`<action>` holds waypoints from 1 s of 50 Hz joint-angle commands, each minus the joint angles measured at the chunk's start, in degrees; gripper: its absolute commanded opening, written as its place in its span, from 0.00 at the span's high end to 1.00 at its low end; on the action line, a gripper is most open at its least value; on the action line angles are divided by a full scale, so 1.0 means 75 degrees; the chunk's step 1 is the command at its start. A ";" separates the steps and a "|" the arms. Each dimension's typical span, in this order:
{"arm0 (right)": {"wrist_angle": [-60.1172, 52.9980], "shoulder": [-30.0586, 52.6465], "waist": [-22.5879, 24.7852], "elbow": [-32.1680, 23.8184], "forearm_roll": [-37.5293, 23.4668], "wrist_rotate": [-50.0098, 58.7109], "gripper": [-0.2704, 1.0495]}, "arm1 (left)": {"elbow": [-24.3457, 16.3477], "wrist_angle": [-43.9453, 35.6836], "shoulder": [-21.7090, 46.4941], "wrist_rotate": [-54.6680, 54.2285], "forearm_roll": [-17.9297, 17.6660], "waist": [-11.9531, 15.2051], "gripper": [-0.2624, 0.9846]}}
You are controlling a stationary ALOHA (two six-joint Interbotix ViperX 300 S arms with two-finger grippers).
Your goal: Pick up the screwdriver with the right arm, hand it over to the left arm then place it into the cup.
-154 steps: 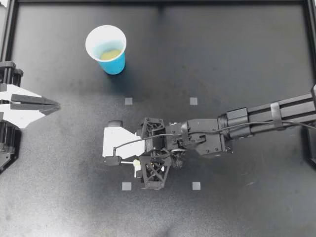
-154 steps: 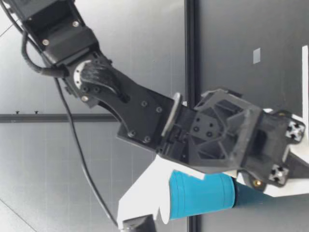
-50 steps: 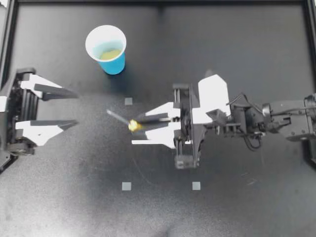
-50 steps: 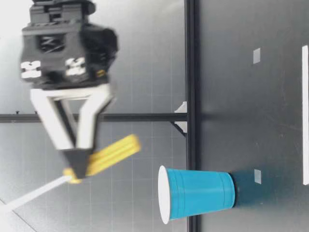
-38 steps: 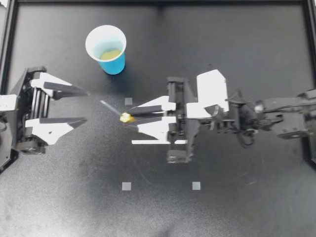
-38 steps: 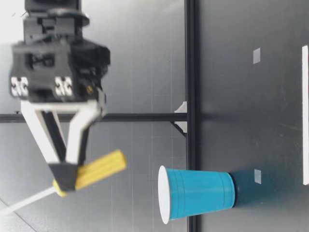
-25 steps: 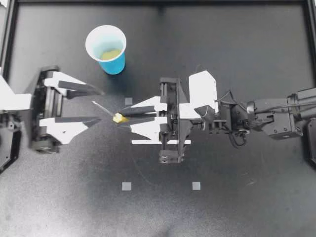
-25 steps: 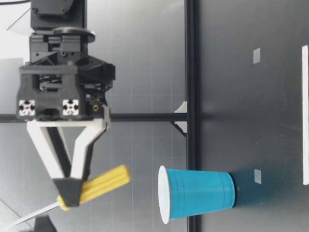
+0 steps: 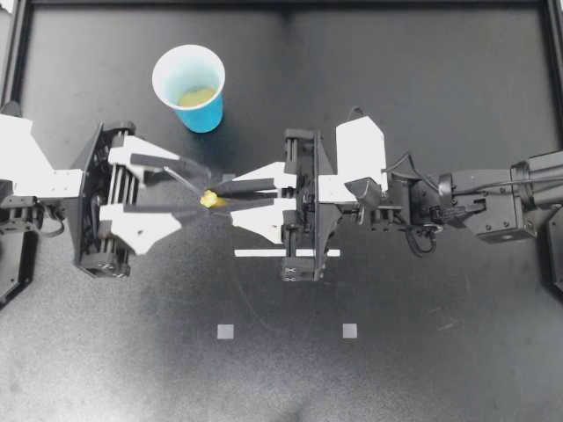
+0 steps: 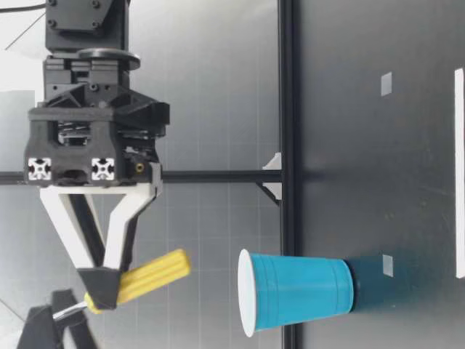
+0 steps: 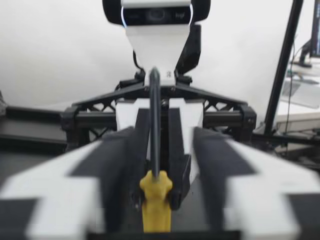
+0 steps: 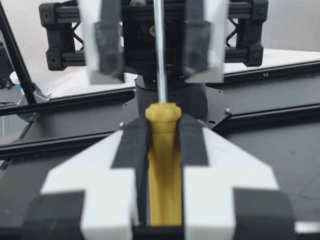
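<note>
My right gripper (image 9: 214, 197) comes in from the right and is shut on the yellow handle of the screwdriver (image 9: 208, 199), held high above the table. The thin metal shaft (image 9: 180, 180) points toward my left arm. My left gripper (image 9: 195, 189) is open, with a finger on each side of the shaft and a gap showing on both sides in the left wrist view (image 11: 154, 125). The low view shows the handle (image 10: 149, 278) tilted in the right gripper, above the rim of the blue cup (image 10: 298, 291). That cup (image 9: 190, 86) stands upright at the back left.
Small pale tape squares (image 9: 226, 331) (image 9: 350, 331) mark the black table in front of the arms. A black frame rail (image 9: 281, 4) runs along the far edge. Something yellowish lies in the bottom of the cup.
My left arm has moved right until its fingers straddle the shaft, and they have opened. My right gripper has carried the screwdriver up and to the left.
</note>
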 commanded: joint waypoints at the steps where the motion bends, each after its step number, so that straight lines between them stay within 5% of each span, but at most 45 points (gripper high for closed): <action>1: -0.0094 -0.0094 -0.0059 -0.0152 0.0012 -0.0012 0.78 | -0.0094 -0.0176 -0.0082 -0.0012 0.0012 0.0000 0.61; 8: -0.0094 -0.0129 -0.0059 -0.0152 0.0012 -0.0012 0.78 | -0.0082 -0.0129 -0.0082 -0.0023 0.0012 0.0000 0.76; 19: -0.0082 -0.0141 -0.0059 -0.0152 0.0023 0.0012 0.71 | -0.0082 -0.0117 -0.0059 -0.0023 0.0023 0.0012 0.76; 35: -0.0070 -0.0164 -0.0059 -0.0129 0.0164 0.0023 0.26 | -0.0070 -0.0117 -0.0059 -0.0023 0.0012 0.0012 0.77; 50: -0.0117 -0.0961 -0.0035 0.0563 0.0152 0.0070 0.26 | 0.0023 0.0141 -0.0164 0.0258 -0.0094 0.0094 0.76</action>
